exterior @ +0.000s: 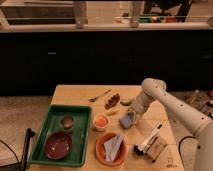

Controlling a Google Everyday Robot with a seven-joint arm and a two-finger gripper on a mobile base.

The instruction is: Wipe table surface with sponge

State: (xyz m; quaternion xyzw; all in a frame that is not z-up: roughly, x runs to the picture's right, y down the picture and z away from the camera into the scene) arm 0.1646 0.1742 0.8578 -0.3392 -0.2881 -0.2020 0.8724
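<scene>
The light tan wooden table surface (pixel 75 95) fills the lower middle of the camera view. The blue-grey sponge (pixel 126 120) rests on it, right of an orange cup. My gripper (pixel 130 114) comes down from the white arm at the right and is shut on the sponge, pressing it onto the tabletop.
A green tray (pixel 47 131) with a dark red bowl (pixel 57 144) and a small cup stands at the left. An orange cup (pixel 101 121), an orange plate with a grey cloth (pixel 111 148), a black-and-white brush (pixel 148 139), a spoon (pixel 100 95) and food scraps (pixel 113 100) lie around.
</scene>
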